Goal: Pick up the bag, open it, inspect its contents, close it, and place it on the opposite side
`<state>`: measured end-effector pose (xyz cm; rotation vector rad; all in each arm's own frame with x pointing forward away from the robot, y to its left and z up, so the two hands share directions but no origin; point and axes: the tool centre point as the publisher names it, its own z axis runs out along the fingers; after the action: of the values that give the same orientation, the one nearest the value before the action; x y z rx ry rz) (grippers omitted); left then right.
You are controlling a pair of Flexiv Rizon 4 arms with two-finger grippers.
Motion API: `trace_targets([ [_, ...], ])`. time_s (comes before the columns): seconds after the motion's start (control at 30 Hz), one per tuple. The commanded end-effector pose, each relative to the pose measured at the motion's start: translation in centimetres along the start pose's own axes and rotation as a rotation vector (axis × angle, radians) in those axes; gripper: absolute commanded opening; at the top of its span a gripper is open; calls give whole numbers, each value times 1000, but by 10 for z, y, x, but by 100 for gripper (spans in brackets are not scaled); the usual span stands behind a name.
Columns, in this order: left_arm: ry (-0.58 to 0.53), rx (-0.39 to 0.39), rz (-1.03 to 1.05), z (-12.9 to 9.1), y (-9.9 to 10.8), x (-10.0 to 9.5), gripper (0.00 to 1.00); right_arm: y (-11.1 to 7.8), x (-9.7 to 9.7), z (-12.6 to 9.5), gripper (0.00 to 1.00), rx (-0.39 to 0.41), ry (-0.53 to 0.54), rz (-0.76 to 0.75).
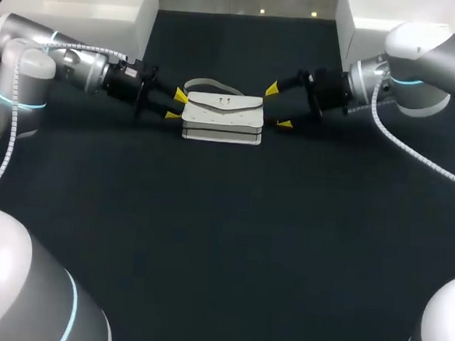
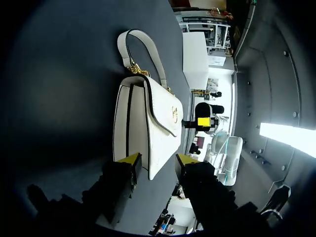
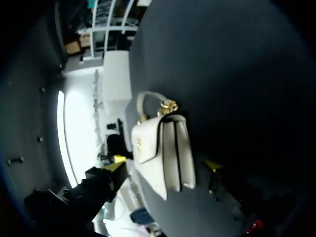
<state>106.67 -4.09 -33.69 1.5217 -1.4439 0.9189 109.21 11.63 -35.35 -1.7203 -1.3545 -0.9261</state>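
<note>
Release step in hand: one bag, two grippers, nothing being held.
On the table (image 1: 222, 240), the single white bag (image 1: 223, 117) is resting, flap shut, near the middle of the far edge. The left gripper (image 1: 175, 105) is straddling one end, fingers parted. The right gripper (image 1: 278, 106) is drawing away, spread wide, at the other end. Next, in my judgement, the right gripper backs away, leaving the bag on the table.

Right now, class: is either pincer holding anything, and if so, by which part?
Nothing is held. The left pincer is open around one end of the white bag, and the right pincer is open at the other end.
</note>
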Motion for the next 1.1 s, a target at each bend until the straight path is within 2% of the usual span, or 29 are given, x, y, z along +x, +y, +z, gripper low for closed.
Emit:
trace_targets([
  [0.03, -3, 85, -15, 4, 7, -2, 45, -6, 2, -11, 100, -50, -27, -3],
  [0.17, -6, 86, -26, 7, 4, -5, 35, -5, 0, -16, 100, -48, -58, -19],
  [0.33, -14, 82, -37, 11, -1, -8, 35, -6, -1, -21, 100, -35, -68, -43],
  [0.43, -13, 81, -43, 12, -6, -11, 32, -7, -3, -22, 100, -26, -75, -54],
  [0.57, -9, 84, -52, 12, -10, -13, 16, -8, -6, -25, 100, -13, -86, -66],
  [0.6, -8, 84, -54, 12, -11, -14, 1, -8, -7, -26, 100, -6, -90, -72],
  [0.83, -21, 73, -58, 10, -14, -18, 0, -5, -17, -37, 100, 15, -150, -98],
  [1.1, -53, 84, -27, -7, -10, -19, 0, 2, -27, -68, 100, -39, -257, -96],
])
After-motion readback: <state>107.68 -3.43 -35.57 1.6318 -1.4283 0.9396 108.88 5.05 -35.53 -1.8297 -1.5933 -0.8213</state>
